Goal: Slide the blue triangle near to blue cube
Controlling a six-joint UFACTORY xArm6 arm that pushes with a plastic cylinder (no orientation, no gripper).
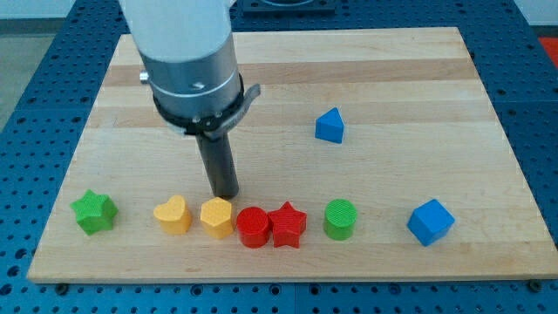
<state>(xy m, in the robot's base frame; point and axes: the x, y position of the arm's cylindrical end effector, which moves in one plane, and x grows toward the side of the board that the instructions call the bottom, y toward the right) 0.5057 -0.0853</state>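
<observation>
The blue triangle [330,126] lies on the wooden board right of the view's centre. The blue cube [431,221] sits toward the view's lower right, well apart from the triangle. My tip [226,195] is at the lower middle-left, just above the yellow hexagon block [216,217] and far to the left of the blue triangle. The rod hangs from a white and black arm at the view's top left.
A row of blocks runs along the view's bottom: a green star [94,212], a yellow heart [173,215], the yellow hexagon, a red cylinder [253,227], a red star [288,224] and a green cylinder [340,218]. The board's edge [279,277] borders blue pegboard.
</observation>
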